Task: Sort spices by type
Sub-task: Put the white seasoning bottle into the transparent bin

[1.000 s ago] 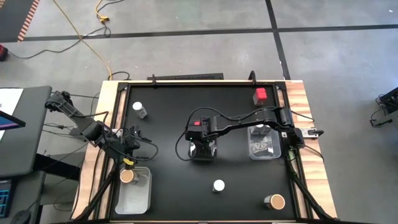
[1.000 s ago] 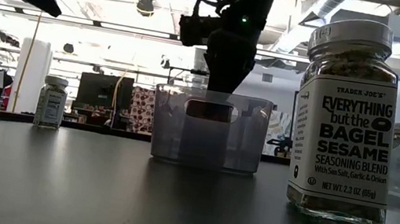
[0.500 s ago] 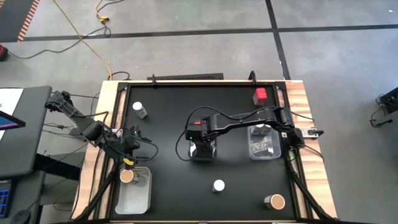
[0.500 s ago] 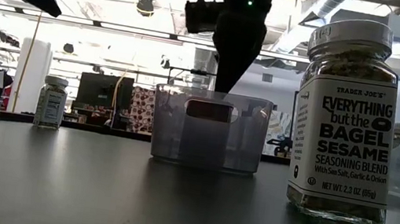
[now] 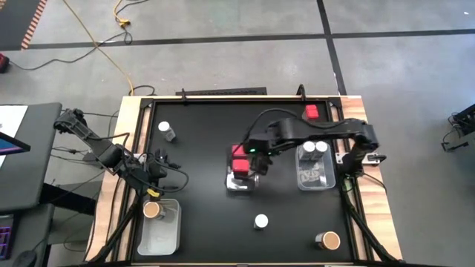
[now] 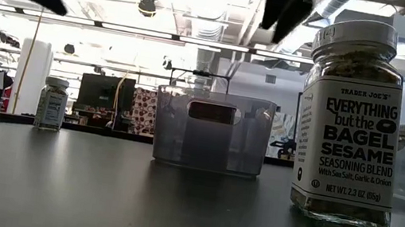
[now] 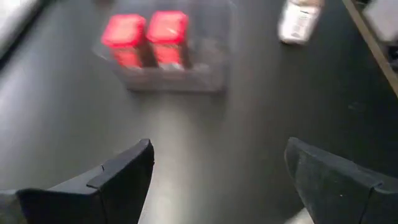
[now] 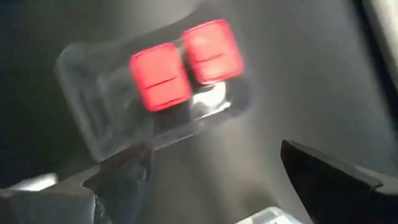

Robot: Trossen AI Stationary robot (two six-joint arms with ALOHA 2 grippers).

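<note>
Two red square-topped spices (image 5: 240, 157) (image 8: 185, 67) stand side by side in the clear middle bin (image 5: 242, 182). My right gripper (image 5: 258, 162) (image 8: 211, 180) hangs open above that bin, touching nothing. A third red spice (image 5: 312, 112) stands at the far right. Two white-lidded jars (image 5: 314, 147) stand in the right bin (image 5: 315, 178). More white-lidded jars stand at the far left (image 5: 167, 131) and near the front (image 5: 260, 221) (image 6: 352, 120). One brown-topped jar (image 5: 151, 210) is in the left bin (image 5: 160, 231), another (image 5: 328, 240) stands at the near right. My left gripper (image 5: 165, 165) (image 7: 217, 180) waits open at the left.
The black tabletop (image 5: 200, 200) has bare room between the left bin and the middle bin. A raised frame (image 5: 223, 100) runs along the table's edges. Cables trail from both arms.
My right gripper has risen out of the middle bin, shifted a little toward the table's right edge and rolled about its own axis. Both red spices in the bin now show uncovered. Nothing else has moved.
</note>
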